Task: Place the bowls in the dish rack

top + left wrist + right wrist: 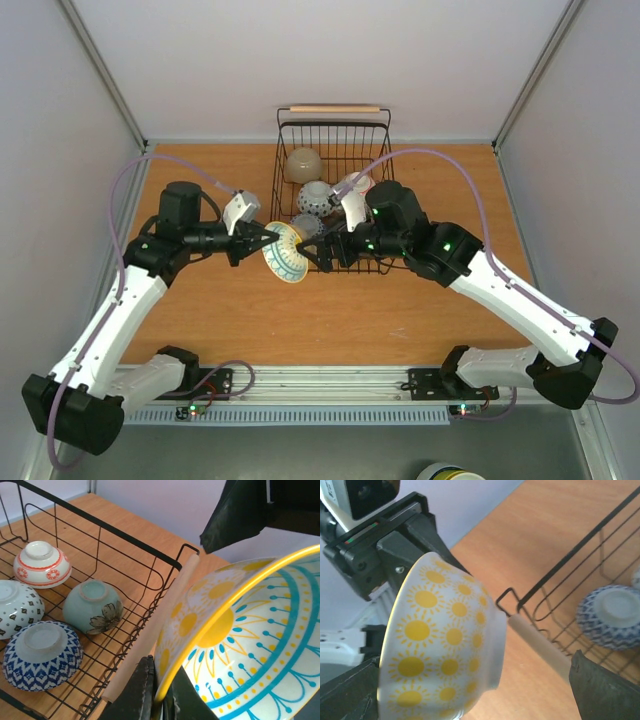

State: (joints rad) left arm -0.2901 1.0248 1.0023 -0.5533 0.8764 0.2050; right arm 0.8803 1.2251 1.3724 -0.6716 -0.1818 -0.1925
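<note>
Sun-patterned bowl point(285, 253): yellow suns on white outside, blue and yellow rings inside. It is held tipped on edge above the table, just outside the near-left corner of the dish rack point(277, 160).

Left gripper point(266, 237) fingers point(145, 690) are pinched on the bowl's yellow rim, one inside and one outside. Right gripper point(308, 253) faces it from the rack side, fingers spread wide with the bowl between them. The far finger point(605, 690) is clear of it; contact at the other cannot be told.

Inside the rack five bowls sit upside down on the wire floor: red-and-white bowl point(42, 564), diamond-patterned bowl point(15, 607), pale green flowered bowl point(93, 606), blue patterned bowl point(41, 655), plain beige bowl. They lie close together, some touching.

Near wooden handle point(155, 630) runs right beside the held bowl, between it and the rack's inside. Right arm lies across the rack's near-right part. Far handle point(335, 108) stands at the back wall.

Bare floor wire shows in the rack near the handle. Table point(200, 320) is orange-brown wood grain, with white walls on three sides.
</note>
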